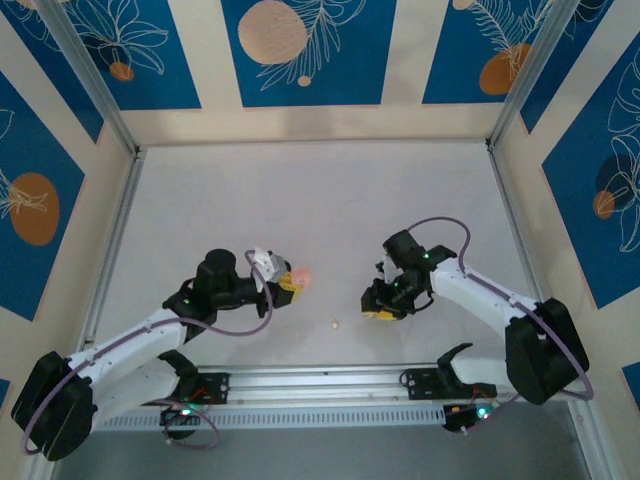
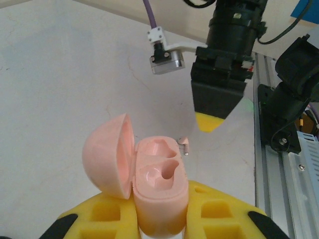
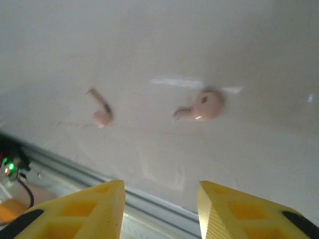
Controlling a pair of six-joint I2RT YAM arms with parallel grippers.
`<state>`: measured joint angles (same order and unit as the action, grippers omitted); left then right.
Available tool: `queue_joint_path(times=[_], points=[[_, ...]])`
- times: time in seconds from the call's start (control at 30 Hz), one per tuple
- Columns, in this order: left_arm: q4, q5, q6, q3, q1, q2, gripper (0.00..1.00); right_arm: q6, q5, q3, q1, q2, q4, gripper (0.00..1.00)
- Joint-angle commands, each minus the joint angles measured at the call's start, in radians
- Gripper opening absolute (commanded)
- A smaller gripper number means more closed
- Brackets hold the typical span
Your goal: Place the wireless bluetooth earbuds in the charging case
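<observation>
Two pale pink earbuds lie on the white table [image 1: 300, 190], well apart from each other in the right wrist view. The first earbud [image 3: 101, 112] is on the left with its stem pointing up and away, and the second earbud [image 3: 204, 105] is on the right. Both lie beyond the right gripper [image 3: 159, 186], whose yellow jaws stand apart over bare table and grip nothing.

The left gripper [image 2: 160, 219] is clamped on the base of the pink charging case [image 2: 159, 191]. The case is upright, its lid [image 2: 109, 157] is swung open to the left, and both moulded wells are exposed.

In the left wrist view, one of the earbuds lies on the table just past the far rim of the case. The right arm's black wrist block hangs above the table behind it.

An aluminium rail [image 1: 320, 380] runs along the near table edge, and a purple cable [image 1: 440, 222] loops over the right arm.
</observation>
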<state>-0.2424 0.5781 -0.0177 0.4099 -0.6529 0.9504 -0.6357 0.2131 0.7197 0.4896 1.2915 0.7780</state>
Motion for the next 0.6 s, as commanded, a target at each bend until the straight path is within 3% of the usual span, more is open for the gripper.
queue_joint_path(times=[0.0, 0.57], points=[[0.011, -0.005, 0.003, -0.005, -0.002, -0.01, 0.18, -0.03, -0.021, -0.005, -0.003, 0.061, 0.002, 0.4], [0.055, -0.008, -0.018, 0.021, -0.002, -0.014, 0.19, 0.04, -0.037, 0.118, 0.038, 0.29, -0.121, 0.33]])
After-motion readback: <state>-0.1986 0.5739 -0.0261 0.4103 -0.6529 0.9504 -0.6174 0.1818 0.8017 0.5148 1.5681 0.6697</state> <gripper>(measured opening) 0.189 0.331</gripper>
